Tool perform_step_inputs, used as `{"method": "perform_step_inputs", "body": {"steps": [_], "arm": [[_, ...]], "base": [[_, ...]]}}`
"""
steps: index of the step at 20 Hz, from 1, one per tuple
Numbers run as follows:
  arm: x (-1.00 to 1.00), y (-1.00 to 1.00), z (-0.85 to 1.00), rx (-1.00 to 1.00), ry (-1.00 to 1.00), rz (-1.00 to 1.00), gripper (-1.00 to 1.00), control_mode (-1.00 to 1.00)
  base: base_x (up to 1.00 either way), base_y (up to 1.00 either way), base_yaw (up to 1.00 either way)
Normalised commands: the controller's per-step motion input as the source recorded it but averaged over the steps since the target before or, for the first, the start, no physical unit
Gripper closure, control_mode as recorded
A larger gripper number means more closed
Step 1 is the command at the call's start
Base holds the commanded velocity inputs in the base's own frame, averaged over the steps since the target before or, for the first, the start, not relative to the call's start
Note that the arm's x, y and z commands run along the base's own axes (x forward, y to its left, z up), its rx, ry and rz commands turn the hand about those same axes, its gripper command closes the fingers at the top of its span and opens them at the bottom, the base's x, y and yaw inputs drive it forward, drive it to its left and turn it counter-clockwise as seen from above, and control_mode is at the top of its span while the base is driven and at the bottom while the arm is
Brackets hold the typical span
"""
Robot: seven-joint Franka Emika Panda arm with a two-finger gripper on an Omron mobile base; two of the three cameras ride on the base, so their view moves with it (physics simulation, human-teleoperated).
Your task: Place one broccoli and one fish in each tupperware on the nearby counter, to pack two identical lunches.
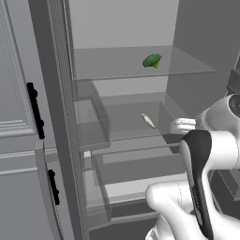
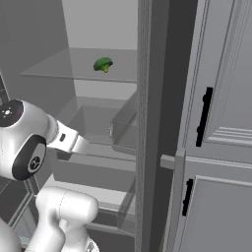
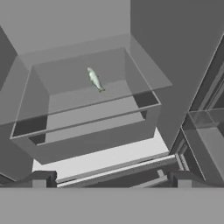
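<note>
Fridge interior (image 1: 140,28), grey-walled and open, takes up the scene ahead of the base, with its tall grey door (image 1: 56,117) swung out and panelled grey cabinet fronts with black bar handles (image 2: 204,115) alongside. Inside, a clear glass shelf (image 1: 187,65) sits high, and below it a transparent drawer-like bin (image 3: 87,127) spans the compartment.

White robot arm (image 1: 206,154) with dark joints reaches in from below toward that bin. The gripper (image 3: 111,179) hangs in front of the bin's lip; its two dark finger tips (image 3: 41,178) stand wide apart with nothing between them.

One small green broccoli floret (image 1: 152,60) rests on the upper glass shelf, well above the hand. One slim pale silvery fish (image 3: 94,78) lies on the surface above and behind the bin, well apart from the fingers.

Reaching for the fish looks like the step in hand. Likely trouble: the bin's clear front wall and the shelf edge stand between hand and fish, so a straight advance could knock the fingers against them, and so thin and flat a fish could slip out of a closing grip.
</note>
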Motion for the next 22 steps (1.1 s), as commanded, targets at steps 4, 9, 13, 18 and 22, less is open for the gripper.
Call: {"method": "perform_step_inputs", "body": {"steps": [4, 9, 13, 18, 22], "arm": [[0.3, 0.0, -0.43, 0.0, 0.08, 0.06, -1.0, -1.0], [0.73, 0.0, -0.34, -0.02, 0.05, 0.08, -1.0, -1.0], [0.87, 0.0, -0.12, -0.04, -0.01, 0.0, -1.0, -1.0], [0.79, -0.02, -0.14, 0.0, 0.02, 0.0, -1.0, -1.0], [0.79, 0.0, -0.27, 0.0, 0.09, 0.0, -1.0, -1.0]], "base": [[0.0, 0.0, 0.0], [0.0, 0.0, 0.0], [0.0, 0.0, 0.0], [0.0, 0.0, 0.0], [0.0, 0.0, 0.0]]}}
